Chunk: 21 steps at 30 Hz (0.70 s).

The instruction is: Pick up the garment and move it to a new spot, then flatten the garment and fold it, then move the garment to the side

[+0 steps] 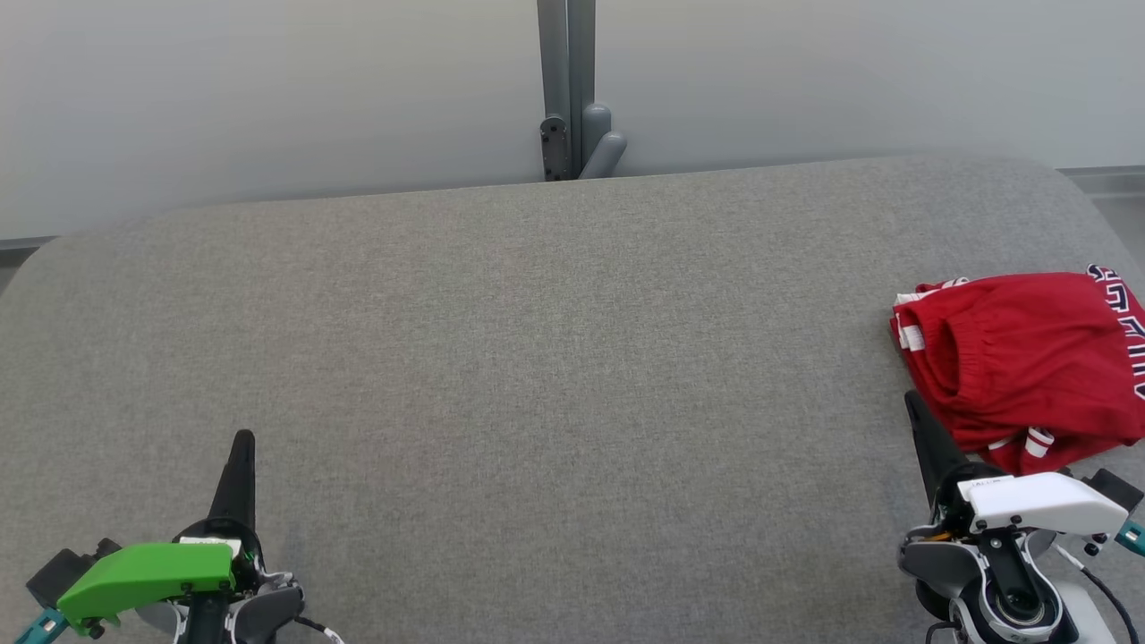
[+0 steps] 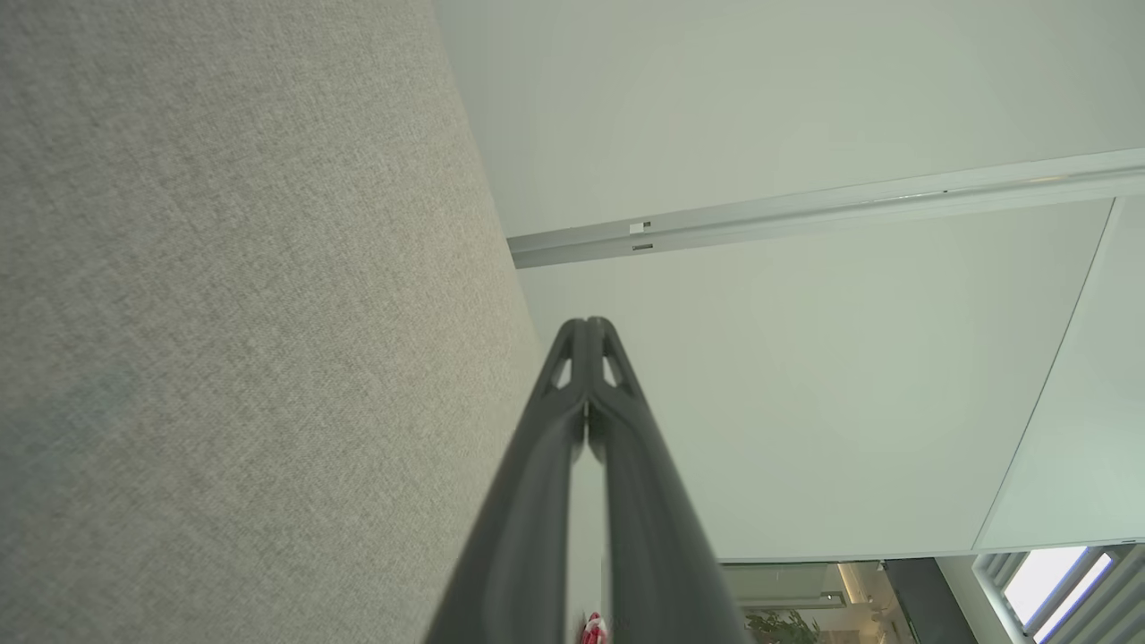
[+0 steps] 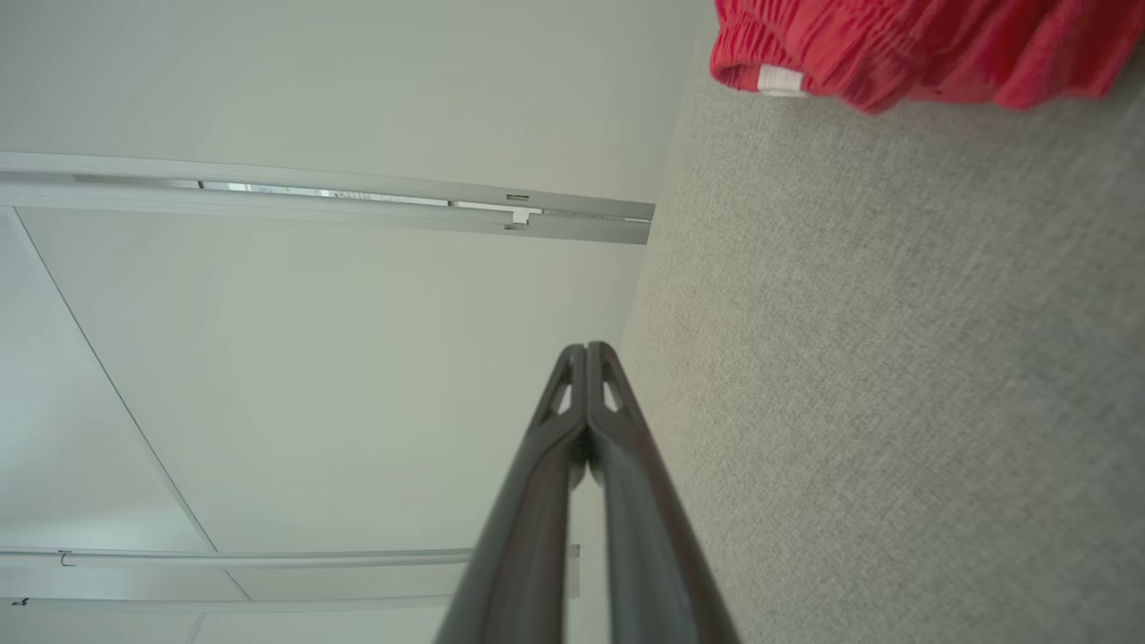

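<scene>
Garment [image 1: 1020, 358] folded by R fingers [image 1: 914, 404] (2 pairs closed).

The left gripper [image 1: 241, 443] is a long, dark, tapering pair of fingers backed by a bright green cover [image 1: 148, 572] bearing black screws, a small white label [image 1: 212, 543] and a teal tab [image 1: 36, 628]. The right gripper [image 1: 912, 402] has the same dark fingers, a white cover [image 1: 1042, 503] with black screws, a grey-and-white round housing [image 1: 984, 572] and a thin black cable [image 1: 1105, 597]. Each finger [image 2: 523, 528] has a small triangular cut-out near its tip.
</scene>
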{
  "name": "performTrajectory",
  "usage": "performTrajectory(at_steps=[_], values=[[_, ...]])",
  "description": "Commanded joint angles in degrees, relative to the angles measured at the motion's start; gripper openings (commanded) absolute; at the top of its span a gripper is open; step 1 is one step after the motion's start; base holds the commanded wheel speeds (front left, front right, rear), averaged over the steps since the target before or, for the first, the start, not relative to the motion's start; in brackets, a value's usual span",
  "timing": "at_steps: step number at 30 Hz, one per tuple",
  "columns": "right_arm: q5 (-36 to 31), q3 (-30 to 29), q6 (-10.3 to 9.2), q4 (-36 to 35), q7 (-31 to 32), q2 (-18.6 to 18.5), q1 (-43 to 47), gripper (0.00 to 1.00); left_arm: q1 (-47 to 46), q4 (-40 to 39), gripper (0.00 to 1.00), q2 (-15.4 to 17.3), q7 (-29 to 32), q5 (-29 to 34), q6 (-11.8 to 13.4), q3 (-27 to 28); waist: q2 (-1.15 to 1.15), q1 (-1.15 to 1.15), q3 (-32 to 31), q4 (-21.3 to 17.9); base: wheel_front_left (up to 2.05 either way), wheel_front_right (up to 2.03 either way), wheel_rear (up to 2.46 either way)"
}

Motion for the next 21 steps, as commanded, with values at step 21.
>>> performTrajectory(at_steps=[21], values=[[8.2,-1.6,0.02,-2.3,2.2,-0.3,1.0,0.0,-1.3,-1.8,0.0,0.4,2.2,-7.9,-0.9,1.1,0.0,0.0,0.0,0.4,0.0,0.0,0.0]])
